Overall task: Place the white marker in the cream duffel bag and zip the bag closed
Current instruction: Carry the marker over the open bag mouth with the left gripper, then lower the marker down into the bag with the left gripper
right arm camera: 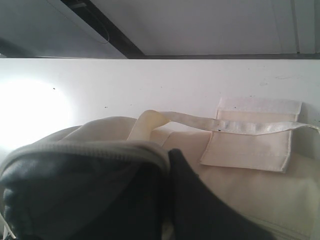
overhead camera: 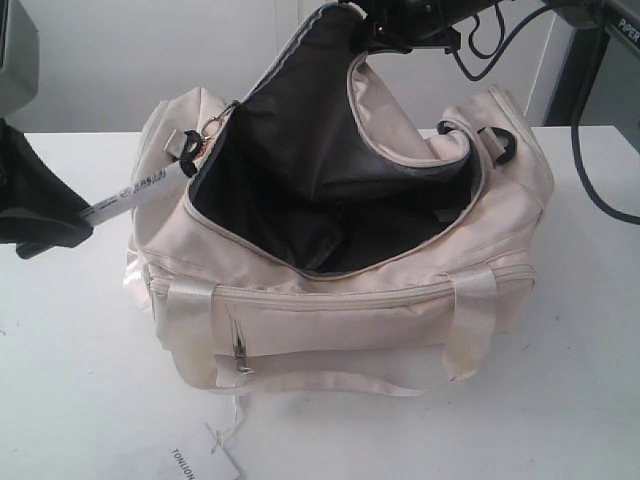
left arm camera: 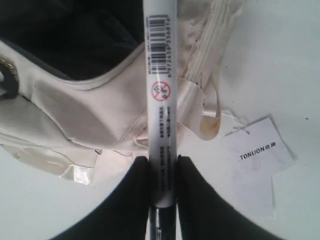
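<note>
The cream duffel bag point(overhead camera: 350, 310) stands on the white table with its top unzipped and its dark lining showing. My left gripper point(overhead camera: 88, 215) is at the bag's left end, shut on the white marker point(overhead camera: 135, 195). The marker's far tip points at the opening near the gold chain pull point(overhead camera: 212, 128). In the left wrist view the marker point(left arm camera: 161, 100) runs out from between the closed fingers of the left gripper point(left arm camera: 161, 162) over the bag point(left arm camera: 75, 110). My right gripper point(overhead camera: 400, 25) is shut on the bag's back rim and holds that flap up. In the right wrist view it point(right arm camera: 167, 155) pinches the zipper edge point(right arm camera: 100, 150).
A white paper tag point(overhead camera: 205, 460) printed with black letters lies on the table in front of the bag, tied on by a thin string. It also shows in the left wrist view point(left arm camera: 257, 155). A black end ring point(overhead camera: 500, 140) sits at the bag's right end. Cables hang at the back right.
</note>
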